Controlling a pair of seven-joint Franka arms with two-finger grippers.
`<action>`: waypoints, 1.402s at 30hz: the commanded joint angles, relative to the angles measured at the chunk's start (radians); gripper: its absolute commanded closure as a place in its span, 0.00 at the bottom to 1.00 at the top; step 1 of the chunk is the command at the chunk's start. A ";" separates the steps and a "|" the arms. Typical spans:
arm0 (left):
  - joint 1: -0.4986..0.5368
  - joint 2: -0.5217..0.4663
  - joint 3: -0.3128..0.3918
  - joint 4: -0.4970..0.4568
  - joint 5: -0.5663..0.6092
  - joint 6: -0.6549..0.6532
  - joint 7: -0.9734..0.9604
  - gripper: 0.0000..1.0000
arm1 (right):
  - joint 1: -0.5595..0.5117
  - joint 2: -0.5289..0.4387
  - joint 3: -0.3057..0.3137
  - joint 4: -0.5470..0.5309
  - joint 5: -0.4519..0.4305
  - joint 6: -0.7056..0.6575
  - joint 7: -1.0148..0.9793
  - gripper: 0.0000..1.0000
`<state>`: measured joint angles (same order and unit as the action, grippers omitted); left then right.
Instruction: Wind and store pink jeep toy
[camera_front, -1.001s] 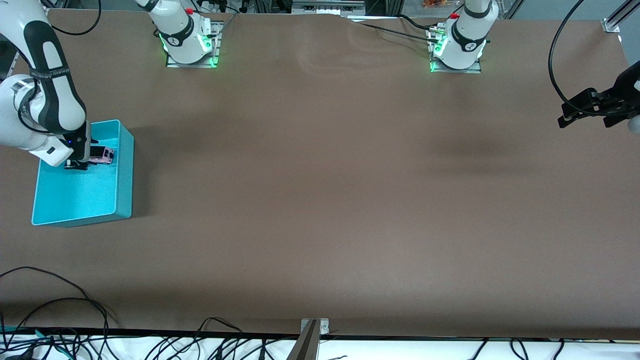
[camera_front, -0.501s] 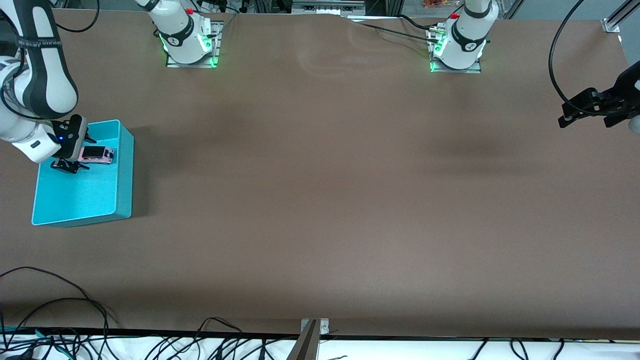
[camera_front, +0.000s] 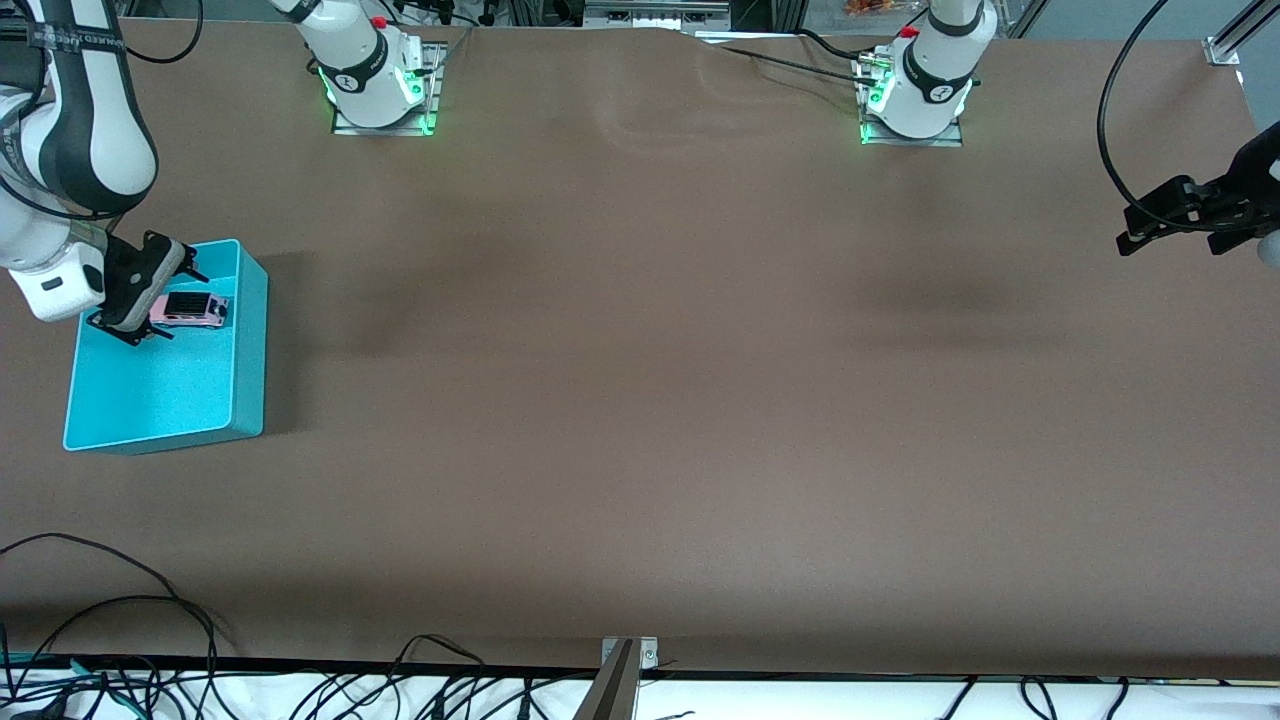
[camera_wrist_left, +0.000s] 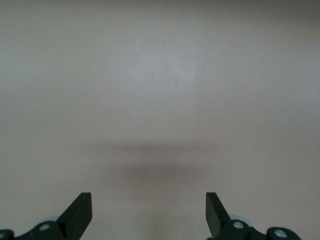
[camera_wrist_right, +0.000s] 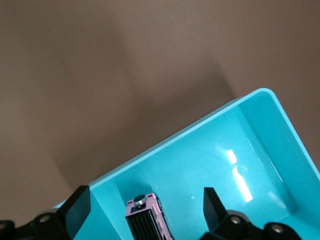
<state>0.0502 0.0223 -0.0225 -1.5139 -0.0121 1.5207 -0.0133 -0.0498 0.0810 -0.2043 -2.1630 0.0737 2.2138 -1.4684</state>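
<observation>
From the front view, the pink jeep toy (camera_front: 189, 309) sits on the floor of the turquoise bin (camera_front: 250, 345), in the part of the bin farther from the front camera, at the right arm's end of the table (camera_front: 640, 400). The right gripper (camera_front: 142, 290) hangs over the bin just beside the jeep, fingers spread and holding nothing. The left gripper (camera_front: 1165, 215) waits in the air at the left arm's end of the table.

The left wrist view shows only bare table between the left gripper's (camera_wrist_left: 149, 212) two parted fingers; nothing is in them.

In the right wrist view, the jeep (camera_wrist_right: 146, 219) lies in the bin (camera_wrist_right: 200, 135) between the right gripper's (camera_wrist_right: 145, 207) wide-open fingers, apart from both. Its black ribbed roof and a small knob at one end show; that knob may be the winder, though too little of it is visible to be sure.

The toy looks like light, rigid plastic, smooth enough to slip and free to roll on its wheels. The flat body sides below the roof seem the safest hold, pinched squarely across the width.
</observation>
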 joint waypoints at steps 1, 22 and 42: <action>0.000 0.011 -0.002 0.032 0.020 -0.022 -0.008 0.00 | -0.004 -0.026 0.048 0.040 0.009 -0.071 0.205 0.00; 0.000 0.011 -0.002 0.032 0.021 -0.022 -0.008 0.00 | 0.024 -0.027 0.171 0.351 -0.028 -0.468 1.072 0.00; 0.000 0.013 -0.002 0.032 0.021 -0.022 -0.007 0.00 | 0.044 -0.029 0.201 0.557 -0.088 -0.565 1.402 0.00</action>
<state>0.0502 0.0223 -0.0224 -1.5139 -0.0121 1.5207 -0.0133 -0.0069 0.0522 -0.0059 -1.6587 0.0063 1.6773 -0.1223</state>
